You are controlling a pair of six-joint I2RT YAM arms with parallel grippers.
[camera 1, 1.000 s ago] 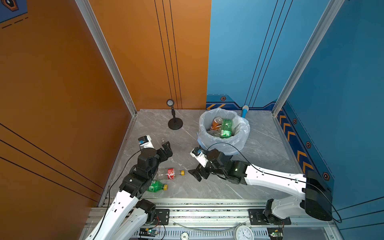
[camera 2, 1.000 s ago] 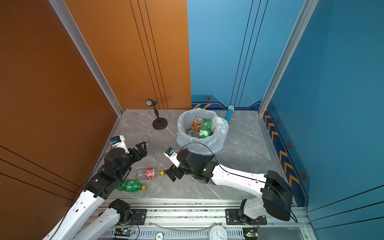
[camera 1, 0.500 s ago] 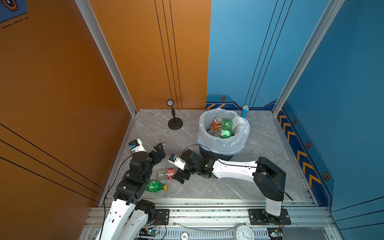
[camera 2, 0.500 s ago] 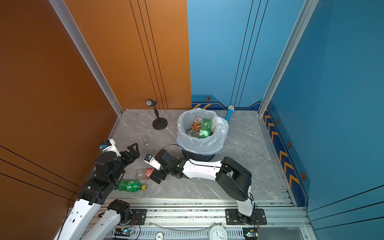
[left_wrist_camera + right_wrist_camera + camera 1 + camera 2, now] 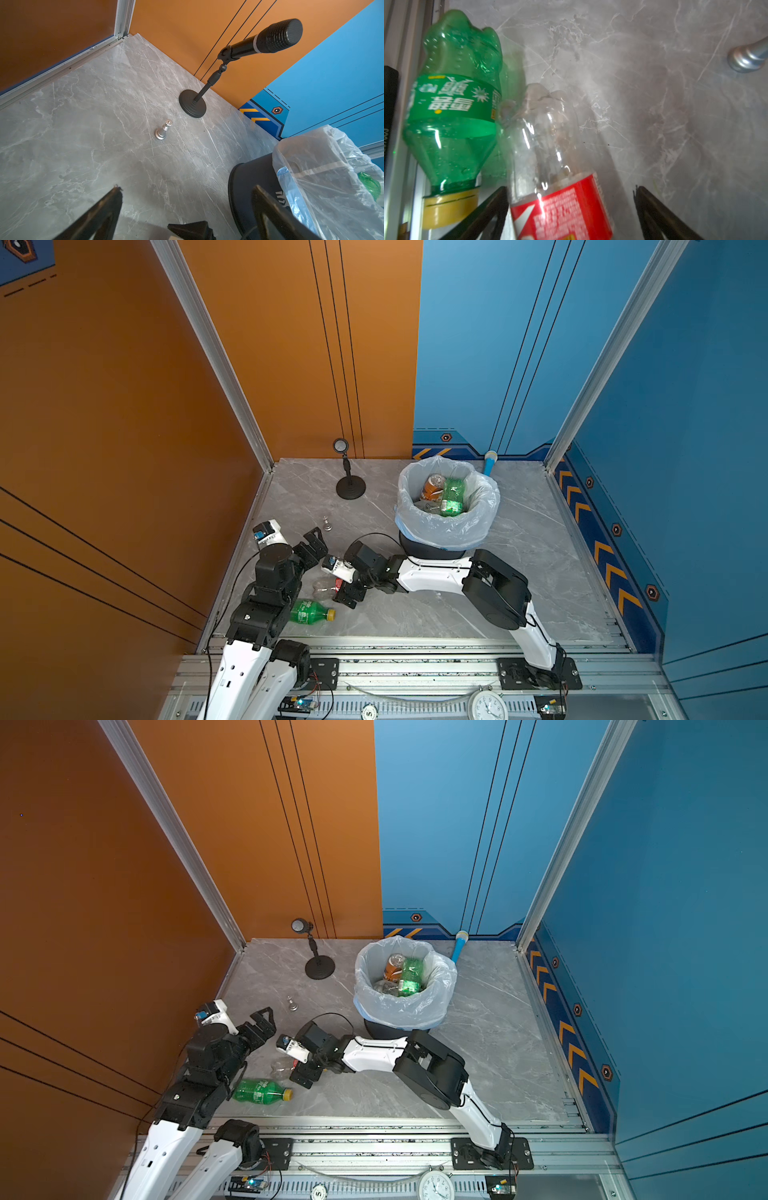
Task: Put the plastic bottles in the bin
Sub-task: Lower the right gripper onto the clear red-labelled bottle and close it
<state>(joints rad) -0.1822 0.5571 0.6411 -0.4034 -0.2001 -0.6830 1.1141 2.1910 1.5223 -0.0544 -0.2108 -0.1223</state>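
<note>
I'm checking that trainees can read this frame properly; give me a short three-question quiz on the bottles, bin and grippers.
1. How many bottles lie on the table outside the bin?
2. The right gripper has open jaws either side of: A) green bottle, B) clear red-labelled bottle, C) silver chess piece?
3. True or false: the left gripper holds a bottle.
Key: 1) Two: green bottle, clear red-labelled bottle. 2) B. 3) False; it is open and empty.

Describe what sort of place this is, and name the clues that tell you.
Probably a robot test booth, staged rather than lived in: robot arms mounted on an aluminium rail, bare orange and blue wall panels, and a lined bin with bottles on a marble-look floor.
</note>
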